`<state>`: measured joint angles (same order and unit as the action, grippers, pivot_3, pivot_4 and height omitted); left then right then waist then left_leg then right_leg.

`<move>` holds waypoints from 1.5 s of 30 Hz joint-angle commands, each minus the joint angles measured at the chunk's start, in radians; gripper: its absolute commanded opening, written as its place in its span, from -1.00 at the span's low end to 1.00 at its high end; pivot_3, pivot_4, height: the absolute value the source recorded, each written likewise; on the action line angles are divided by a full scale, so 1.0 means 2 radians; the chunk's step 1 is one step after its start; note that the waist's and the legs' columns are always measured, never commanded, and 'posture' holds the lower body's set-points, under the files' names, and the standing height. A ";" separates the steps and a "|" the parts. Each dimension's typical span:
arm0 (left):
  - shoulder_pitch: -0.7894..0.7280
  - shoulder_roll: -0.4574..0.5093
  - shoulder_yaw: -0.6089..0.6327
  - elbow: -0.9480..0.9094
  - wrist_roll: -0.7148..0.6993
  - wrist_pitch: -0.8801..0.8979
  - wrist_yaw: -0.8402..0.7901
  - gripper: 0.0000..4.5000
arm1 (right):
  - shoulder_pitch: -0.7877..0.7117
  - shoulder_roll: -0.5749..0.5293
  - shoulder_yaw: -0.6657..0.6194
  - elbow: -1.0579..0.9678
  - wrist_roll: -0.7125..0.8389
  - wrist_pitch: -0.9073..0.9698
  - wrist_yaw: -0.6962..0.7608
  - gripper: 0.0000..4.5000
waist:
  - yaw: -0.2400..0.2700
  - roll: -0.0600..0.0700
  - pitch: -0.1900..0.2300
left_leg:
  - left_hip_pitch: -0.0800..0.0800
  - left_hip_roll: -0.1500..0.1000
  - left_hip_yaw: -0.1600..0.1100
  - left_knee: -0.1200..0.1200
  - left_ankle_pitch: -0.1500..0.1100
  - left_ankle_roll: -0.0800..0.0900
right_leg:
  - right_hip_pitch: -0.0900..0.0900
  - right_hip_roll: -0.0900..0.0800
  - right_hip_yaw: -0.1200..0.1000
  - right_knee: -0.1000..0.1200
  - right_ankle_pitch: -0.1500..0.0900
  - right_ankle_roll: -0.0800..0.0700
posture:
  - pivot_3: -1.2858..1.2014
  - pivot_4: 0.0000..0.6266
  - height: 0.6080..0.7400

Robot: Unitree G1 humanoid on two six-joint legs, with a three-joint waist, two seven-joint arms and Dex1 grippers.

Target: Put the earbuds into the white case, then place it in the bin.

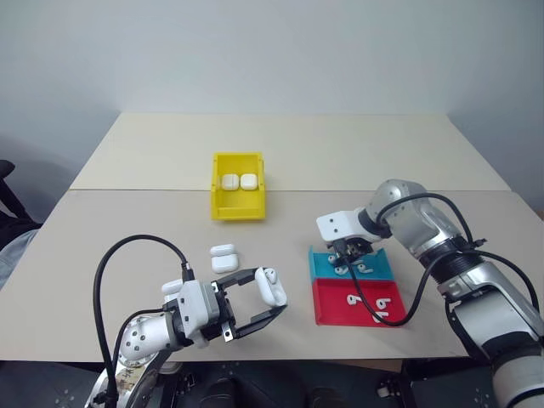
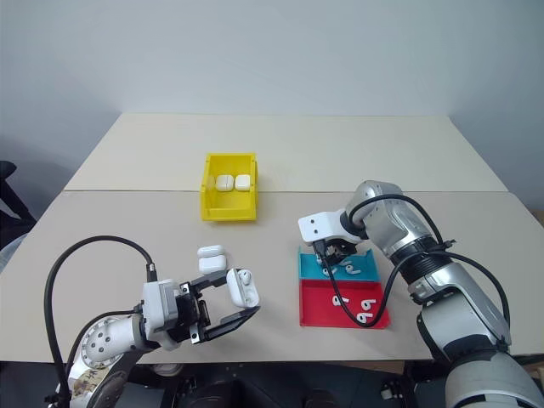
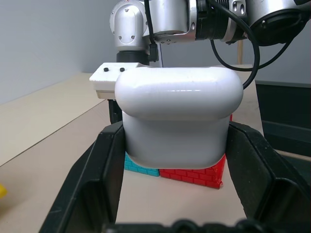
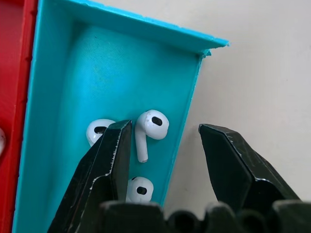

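My left gripper [image 1: 270,294] is shut on a white case [image 3: 177,116], held well above the near part of the table. My right gripper [image 4: 166,128] hangs open and points down over the blue tray [image 1: 376,265]. Its fingers straddle the tray's side wall, one inside and one outside. Between them lies an earbud [image 4: 150,127], and two more earbuds [image 4: 97,131] lie beside the inner finger. The yellow bin [image 1: 236,209] stands mid-table with two white cases [image 1: 239,181] inside.
A red tray [image 1: 333,306] with several earbuds [image 1: 367,303] adjoins the blue tray on the near side. A spare white case [image 1: 223,257] lies on the table between the bin and my left gripper. Another case [image 1: 172,287] peeks out behind the left hand.
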<state>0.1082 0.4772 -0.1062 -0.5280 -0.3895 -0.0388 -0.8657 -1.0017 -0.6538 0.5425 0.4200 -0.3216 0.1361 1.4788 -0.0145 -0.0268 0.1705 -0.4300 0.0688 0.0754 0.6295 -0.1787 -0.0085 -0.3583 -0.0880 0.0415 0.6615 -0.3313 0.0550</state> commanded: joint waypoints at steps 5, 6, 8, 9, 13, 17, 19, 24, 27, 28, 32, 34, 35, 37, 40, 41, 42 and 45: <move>-0.007 0.000 -0.004 -0.014 0.001 -0.003 0.007 0.23 | 0.004 -0.001 -0.002 -0.008 -0.005 -0.012 0.001 -0.08 | 0.000 0.000 0.000 | 0.000 0.000 0.000 0.000 0.000 0.000 | 0.000 0.000 0.000 0.000 0.000 0.000 | 0.03 -0.52 1.00; -0.007 0.001 -0.004 -0.014 0.001 -0.002 0.007 0.23 | 0.005 -0.001 -0.002 -0.006 -0.007 -0.014 -0.001 -0.08 | 0.000 0.000 0.000 | 0.000 0.000 0.000 0.000 0.000 0.000 | 0.000 0.000 0.000 0.000 0.000 0.000 | 0.03 -0.52 1.00; -0.008 0.004 -0.003 -0.014 -0.001 -0.002 0.005 0.23 | 0.006 -0.001 -0.003 -0.006 -0.009 -0.014 -0.003 -0.08 | 0.000 0.000 0.000 | 0.000 0.000 0.000 0.000 0.000 0.000 | 0.000 0.000 0.000 0.000 0.000 0.000 | 0.03 -0.52 1.00; -0.007 0.005 -0.002 -0.015 -0.002 -0.001 0.005 0.23 | 0.006 0.000 -0.004 -0.007 -0.008 -0.013 -0.002 -0.08 | 0.000 0.000 0.000 | 0.000 0.000 0.000 0.000 0.000 0.000 | 0.000 0.000 0.000 0.000 0.000 0.000 | 0.03 -0.52 1.00; -0.006 0.008 -0.002 -0.017 -0.004 -0.001 0.006 0.23 | 0.007 0.000 -0.005 -0.011 -0.007 -0.010 0.000 -0.08 | 0.000 0.000 0.000 | 0.000 0.000 0.000 0.000 0.000 0.000 | 0.000 0.000 0.000 0.000 0.000 0.000 | 0.03 -0.52 1.00; -0.006 0.008 -0.003 -0.015 -0.003 -0.003 0.007 0.23 | 0.009 -0.001 -0.003 -0.011 -0.008 -0.013 0.000 -0.08 | 0.000 0.000 0.000 | 0.000 0.000 0.000 0.000 0.000 0.000 | 0.000 0.000 0.000 0.000 0.000 0.000 | 0.03 -0.52 1.00; -0.007 0.007 -0.003 -0.014 -0.003 -0.003 0.007 0.23 | 0.009 -0.001 -0.003 -0.011 -0.008 -0.015 0.003 -0.08 | 0.000 0.000 0.000 | 0.000 0.000 0.000 0.000 0.000 0.000 | 0.000 0.000 0.000 0.000 0.000 0.000 | 0.03 -0.52 1.00; -0.008 0.008 -0.003 -0.013 -0.003 -0.002 0.007 0.23 | 0.011 -0.003 -0.003 -0.014 -0.006 -0.020 0.008 -0.34 | 0.000 0.000 0.000 | 0.000 0.000 0.000 0.000 0.000 0.000 | 0.000 0.000 0.000 0.000 0.000 0.000 | 0.03 -0.52 1.00; -0.009 0.008 -0.003 -0.012 -0.003 -0.003 0.006 0.23 | 0.012 -0.005 -0.002 -0.014 -0.010 -0.023 0.006 -0.34 | 0.000 0.000 0.000 | 0.000 0.000 0.000 0.000 0.000 0.000 | 0.000 0.000 0.000 0.001 0.000 0.000 | 0.03 -0.52 1.00; -0.009 0.008 -0.003 -0.012 -0.002 -0.003 0.007 0.23 | 0.013 -0.005 -0.002 -0.014 -0.010 -0.023 0.005 -0.34 | 0.000 0.000 0.000 | 0.000 0.000 0.000 0.000 0.000 0.000 | 0.000 0.000 0.000 0.001 0.000 0.000 | 0.03 -0.52 1.00; -0.008 0.008 -0.005 -0.012 0.000 -0.003 0.007 0.23 | 0.014 -0.003 -0.004 -0.015 -0.010 -0.021 0.005 -0.34 | 0.000 0.000 0.000 | 0.000 0.000 0.000 0.001 0.000 0.000 | 0.000 0.000 0.000 0.001 0.000 0.000 | 0.03 -0.52 1.00; -0.009 0.007 -0.005 -0.012 0.000 -0.004 0.007 0.23 | 0.014 -0.003 -0.003 -0.015 -0.011 -0.023 0.004 -0.34 | 0.000 0.000 0.000 | 0.000 0.000 0.000 0.001 0.000 0.000 | 0.000 0.000 0.000 0.001 0.000 0.000 | 0.03 -0.52 1.00; -0.009 0.007 -0.005 -0.012 0.001 -0.004 0.007 0.23 | 0.014 -0.003 -0.003 -0.015 -0.012 -0.024 0.003 -0.34 | 0.000 0.000 0.000 | 0.000 0.000 0.000 0.001 0.000 0.000 | 0.000 0.000 0.000 0.001 0.000 0.000 | 0.03 -0.52 1.00; -0.009 0.007 -0.005 -0.011 0.002 -0.005 0.007 0.23 | 0.014 -0.003 -0.003 -0.015 -0.013 -0.024 0.004 -0.34 | 0.000 0.000 0.000 | 0.000 0.000 0.000 0.001 0.000 0.000 | 0.000 0.000 0.000 0.001 0.000 0.000 | 0.03 -0.52 1.00; -0.010 0.007 -0.005 -0.010 0.002 -0.005 0.006 0.23 | 0.015 -0.002 -0.002 -0.016 -0.012 -0.024 0.005 -0.50 | 0.000 0.000 0.000 | 0.000 0.000 0.000 0.001 0.000 0.000 | 0.000 0.000 0.000 0.001 0.000 0.000 | 0.03 -0.52 1.00; -0.011 0.007 -0.005 -0.010 0.002 -0.005 0.006 0.23 | 0.015 -0.002 -0.002 -0.016 -0.012 -0.024 0.005 -0.50 | 0.000 0.000 0.000 | 0.000 0.000 0.000 0.001 0.000 0.000 | 0.000 0.000 0.000 0.001 0.000 0.000 | 0.03 -0.52 1.00; -0.011 0.008 -0.005 -0.010 0.002 -0.005 0.006 0.23 | 0.016 -0.003 -0.003 -0.018 -0.012 -0.024 0.005 -0.50 | 0.000 0.000 0.000 | 0.000 0.000 0.000 0.001 0.000 0.000 | 0.001 0.000 0.000 0.001 0.000 0.000 | 0.03 -0.52 1.00; -0.011 0.007 -0.005 -0.010 0.002 -0.005 0.006 0.23 | 0.017 -0.003 -0.003 -0.019 -0.012 -0.023 0.005 -0.50 | 0.000 0.000 0.000 | 0.001 0.000 0.000 0.001 0.000 0.000 | 0.001 0.000 0.000 0.001 0.000 0.000 | 0.03 -0.52 1.00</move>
<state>0.0931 0.4896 -0.1124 -0.5279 -0.3851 -0.0384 -0.8548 -0.9762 -0.6528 0.5397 0.4003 -0.3423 0.0978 1.4817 -0.0144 -0.0266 0.1703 -0.4290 0.0689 0.0752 0.6311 -0.1787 -0.0085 -0.3568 -0.0878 0.0413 0.6628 -0.3313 0.0551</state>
